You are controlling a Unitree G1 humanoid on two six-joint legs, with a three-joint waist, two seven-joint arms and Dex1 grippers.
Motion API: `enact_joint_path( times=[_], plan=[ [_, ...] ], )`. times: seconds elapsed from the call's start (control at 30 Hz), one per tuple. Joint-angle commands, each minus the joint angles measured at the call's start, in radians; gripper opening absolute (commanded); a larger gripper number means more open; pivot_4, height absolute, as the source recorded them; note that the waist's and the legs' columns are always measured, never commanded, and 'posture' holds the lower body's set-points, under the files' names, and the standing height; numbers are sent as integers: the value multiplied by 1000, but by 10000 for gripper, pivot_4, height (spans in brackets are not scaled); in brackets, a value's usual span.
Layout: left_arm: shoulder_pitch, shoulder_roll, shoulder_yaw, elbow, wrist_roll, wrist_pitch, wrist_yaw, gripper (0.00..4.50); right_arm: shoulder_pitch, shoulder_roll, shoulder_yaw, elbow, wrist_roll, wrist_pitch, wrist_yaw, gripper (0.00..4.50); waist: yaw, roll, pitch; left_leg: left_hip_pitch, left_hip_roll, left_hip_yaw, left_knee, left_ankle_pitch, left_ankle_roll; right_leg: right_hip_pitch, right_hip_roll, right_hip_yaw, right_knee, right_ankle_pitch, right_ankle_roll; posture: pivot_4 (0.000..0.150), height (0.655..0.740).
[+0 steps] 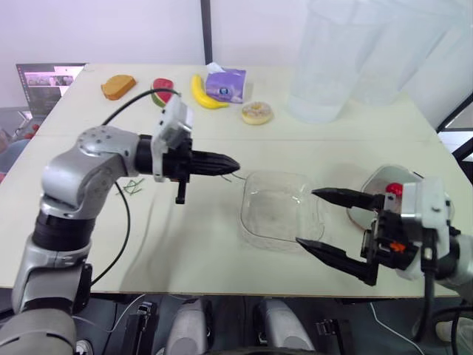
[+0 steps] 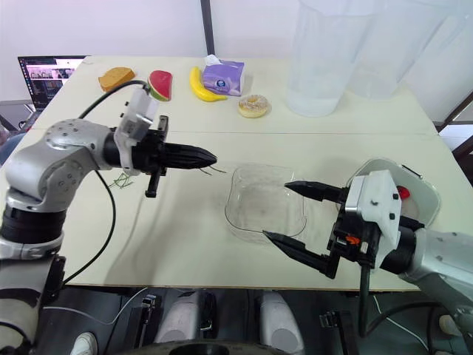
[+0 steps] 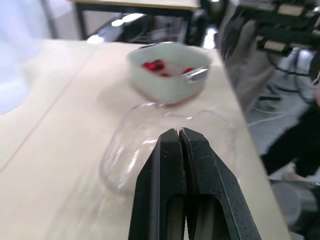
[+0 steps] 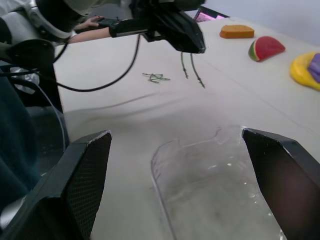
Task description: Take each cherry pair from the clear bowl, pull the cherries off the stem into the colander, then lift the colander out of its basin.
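Tabletop (image 1: 185,244): left end effector (image 1: 233,164) clenched on stem (image 4: 192,70), right end effector (image 1: 306,217) released, colander (image 1: 377,181) half-hidden.

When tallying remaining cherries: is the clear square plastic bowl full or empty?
Empty: nothing red shows inside the clear square plastic bowl.

Looks like a robotics lab or test room rather than a kitchen. Bare pale table (image 2: 185,237) against a plain white wall (image 1: 111,29). Toy-like food lined up at 11 to 12 o'clock: bread slice (image 1: 118,86), watermelon wedge (image 2: 160,83), banana (image 2: 201,86), doughnut (image 2: 253,106), beside a tissue pack (image 2: 223,77). Open laptop (image 1: 48,80) at 10 o'clock, black cable (image 1: 128,220) trailing over the tabletop, large clear plastic bins (image 2: 325,59) at 1 o'clock.
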Motion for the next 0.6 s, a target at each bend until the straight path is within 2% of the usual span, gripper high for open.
enact_joint_path(
  times=[0.03,0.27,0.4,0.6],
  plan=[
    [51,32,103,37,40,-4,112,0,-4,-25,23,28,-51,-30,23,44309,-1,0,0,0,0,0,0,0,0,0,0,0,0,0,0,1500,7400],
    [259,94,246,286,204,-155,289,0,-41,-30,120,69,-109,-49,32,44309,-8,0,0,2,1,1,-1,0,0,0,0,0,0,0,0,1500,7400],
    [355,117,275,374,261,-258,305,0,-64,-31,155,95,-132,-55,39,44309,1,-1,0,2,1,1,-1,0,0,0,-2,0,0,0,0,1500,7400],
    [389,101,294,408,268,-324,307,0,-90,-31,179,113,-134,-50,46,44309,11,-2,0,2,-1,1,-1,-1,2,1,-6,-3,0,0,0,1500,7400]
  ],
)
